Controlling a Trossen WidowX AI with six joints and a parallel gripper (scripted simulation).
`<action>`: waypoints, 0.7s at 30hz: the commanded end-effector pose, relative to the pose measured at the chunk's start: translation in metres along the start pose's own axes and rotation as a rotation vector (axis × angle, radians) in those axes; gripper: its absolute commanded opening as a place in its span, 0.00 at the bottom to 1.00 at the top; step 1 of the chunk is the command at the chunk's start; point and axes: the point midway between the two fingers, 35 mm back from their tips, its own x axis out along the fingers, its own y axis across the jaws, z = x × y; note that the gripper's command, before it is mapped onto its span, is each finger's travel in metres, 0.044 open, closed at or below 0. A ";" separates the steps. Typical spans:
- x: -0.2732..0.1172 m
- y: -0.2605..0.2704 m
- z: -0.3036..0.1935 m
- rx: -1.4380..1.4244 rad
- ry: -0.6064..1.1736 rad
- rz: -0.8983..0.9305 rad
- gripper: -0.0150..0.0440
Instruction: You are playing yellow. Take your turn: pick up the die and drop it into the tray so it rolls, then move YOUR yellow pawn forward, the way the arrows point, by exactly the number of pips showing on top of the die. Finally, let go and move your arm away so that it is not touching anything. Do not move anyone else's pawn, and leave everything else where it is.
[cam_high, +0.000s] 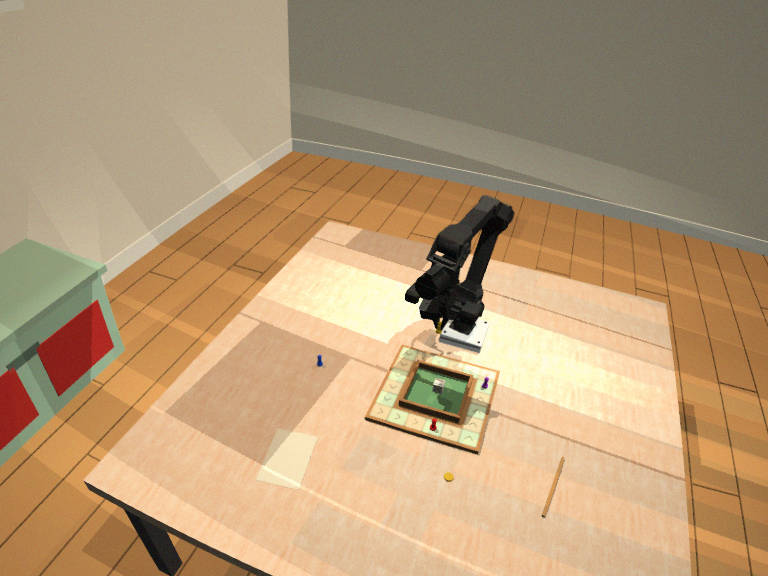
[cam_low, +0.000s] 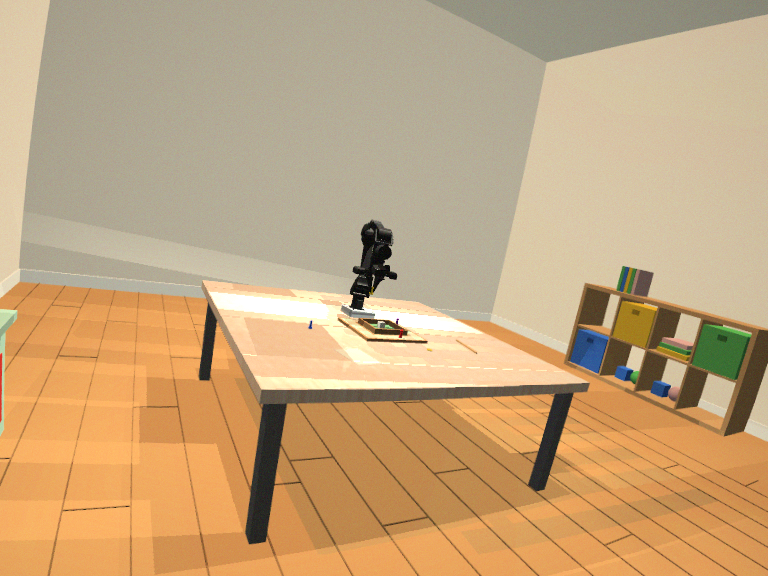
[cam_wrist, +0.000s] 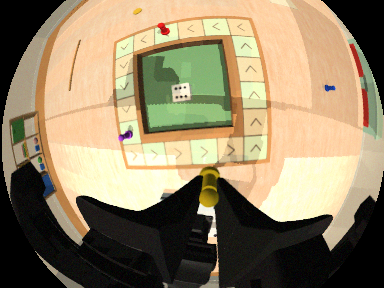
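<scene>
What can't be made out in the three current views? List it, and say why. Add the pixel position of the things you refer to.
- Wrist: the yellow pawn's (cam_high: 438, 326) (cam_wrist: 209, 186) gripped sides, covered by the gripper's (cam_high: 437, 322) (cam_wrist: 209, 181) fingers.
- Wrist: the die's (cam_high: 438, 385) (cam_low: 380, 324) (cam_wrist: 181, 92) underside, face down in the tray (cam_high: 431, 414) (cam_low: 385, 331) (cam_wrist: 187, 131).
- Exterior: the die's pips, too small.
- Exterior: the board's (cam_high: 423, 435) (cam_low: 397, 339) (cam_wrist: 194, 162) arrows, too small and flat-on.

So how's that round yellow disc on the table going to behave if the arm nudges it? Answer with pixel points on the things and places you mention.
The yellow disc (cam_high: 448, 476) (cam_low: 429, 349) (cam_wrist: 137, 11) looks thin and lies flat, so it would probably slide rather than tip. Its round edge might let it roll only if stood up. Its small size suggests it's light.
</scene>
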 end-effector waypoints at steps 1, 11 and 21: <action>0.003 -0.004 0.016 -0.002 0.005 -0.004 0.25; 0.013 -0.014 0.060 -0.003 0.001 -0.005 0.25; 0.030 -0.026 0.103 -0.003 -0.002 -0.005 0.25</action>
